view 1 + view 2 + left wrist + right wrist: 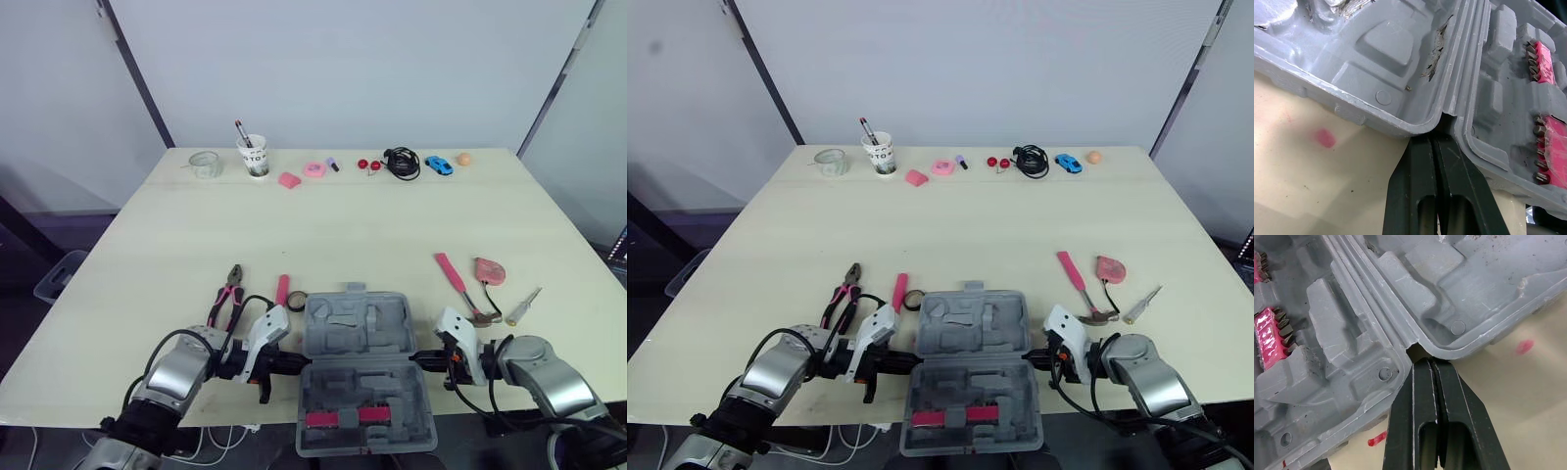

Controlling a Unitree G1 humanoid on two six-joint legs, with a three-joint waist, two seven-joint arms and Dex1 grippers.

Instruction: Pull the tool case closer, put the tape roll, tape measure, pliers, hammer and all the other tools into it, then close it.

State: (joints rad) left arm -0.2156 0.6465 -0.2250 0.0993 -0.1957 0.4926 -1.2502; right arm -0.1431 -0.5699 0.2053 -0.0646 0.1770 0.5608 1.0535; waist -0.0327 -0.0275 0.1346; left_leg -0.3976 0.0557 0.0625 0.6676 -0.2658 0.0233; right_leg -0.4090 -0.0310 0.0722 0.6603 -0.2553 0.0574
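Pliers (228, 294) lie left of the open tool case (358, 333), hammer (460, 286) and tape measure (489, 270) right. The left gripper (1432, 142) and right gripper (1431, 363) are clenched empty, with their tips at its 2 hinge notches. Its near half overhangs the table (372, 225) edge, so a pull toward the robot could tip it off. The cup (254, 157) lettering is too small to read.

Pliers (228, 294) and hammer (458, 287) flank the open tool case (360, 372); mid-table (343, 230) beyond lies free.

The tool case (358, 362) is plain grey with 2 pink bit strips (324, 419) (dark bits along them), the worktop (323, 225) pale cream, the pliers (227, 297) pink and black, the hammer (451, 274) pink-handled, the tape measure (490, 270) pink.
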